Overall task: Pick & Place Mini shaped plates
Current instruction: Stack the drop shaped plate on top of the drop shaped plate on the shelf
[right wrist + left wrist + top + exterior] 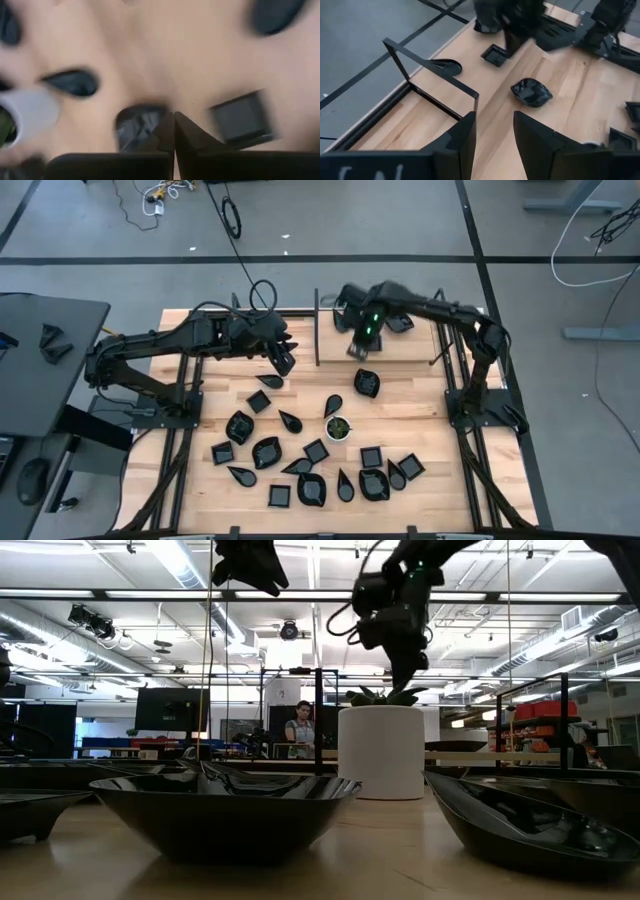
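Observation:
Several glossy black mini shaped plates (266, 451) lie scattered on the near half of the wooden table. One leaf-shaped plate (366, 383) lies apart, farther back; it is also in the left wrist view (531, 92). My right gripper (357, 352) hangs above the table just beyond that plate, pointing down, shut and holding nothing (174, 132). My left gripper (283, 361) hovers over the table's far left part, open with nothing between its fingers (495, 135). In the low view two plates (225, 810) fill the foreground.
A white cup with green inside (339, 427) stands among the plates. A thin black upright frame (317, 328) crosses the far part of the table. A square plate (496, 54) and a teardrop plate (445, 66) lie near it. A person (298, 728) stands far behind.

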`<state>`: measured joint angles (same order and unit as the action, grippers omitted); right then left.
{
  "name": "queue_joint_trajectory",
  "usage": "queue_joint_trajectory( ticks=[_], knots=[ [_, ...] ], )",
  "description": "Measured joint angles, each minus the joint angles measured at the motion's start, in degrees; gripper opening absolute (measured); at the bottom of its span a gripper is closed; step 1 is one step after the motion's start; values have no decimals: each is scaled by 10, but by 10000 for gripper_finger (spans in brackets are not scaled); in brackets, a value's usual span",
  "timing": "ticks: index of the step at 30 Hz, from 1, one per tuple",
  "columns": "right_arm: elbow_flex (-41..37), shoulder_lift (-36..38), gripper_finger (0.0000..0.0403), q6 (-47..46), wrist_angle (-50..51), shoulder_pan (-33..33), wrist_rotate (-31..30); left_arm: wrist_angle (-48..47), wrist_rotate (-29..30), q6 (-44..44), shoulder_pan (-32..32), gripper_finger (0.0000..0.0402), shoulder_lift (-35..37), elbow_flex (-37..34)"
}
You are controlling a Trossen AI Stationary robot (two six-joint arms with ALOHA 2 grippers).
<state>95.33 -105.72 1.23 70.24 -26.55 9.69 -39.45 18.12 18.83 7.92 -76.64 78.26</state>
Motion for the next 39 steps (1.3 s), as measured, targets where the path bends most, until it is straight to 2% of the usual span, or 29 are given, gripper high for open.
queue_joint_trajectory(
  ticks=[3,7,13,15,18,21,24,27,33,39],
  knots=[
    [-29,16,4,-27,-4,52,-2,-13,-18,0,-1,135,0,0],
    [-117,62,13,-101,-21,116,-2,-49,-30,-1,-4,135,0,0],
    [-278,182,15,-333,-33,218,9,-91,-30,-21,-8,135,0,0],
    [-325,223,16,-427,-35,260,34,-89,-31,-31,-9,135,0,0],
    [-389,273,24,-535,-85,330,87,-89,-34,-43,-14,135,0,0],
    [-441,299,45,-595,-197,407,109,-89,-34,-45,-24,135,0,0],
    [-484,297,73,-594,-333,476,107,-90,-34,-45,-38,135,0,0],
    [-507,270,99,-594,-414,515,89,-97,-34,-35,-58,135,0,0],
    [-511,209,124,-580,-410,538,28,-97,-35,-26,-96,135,0,0],
    [-511,169,115,-524,-430,538,28,-97,-34,-8,-124,135,0,0]
  ],
)
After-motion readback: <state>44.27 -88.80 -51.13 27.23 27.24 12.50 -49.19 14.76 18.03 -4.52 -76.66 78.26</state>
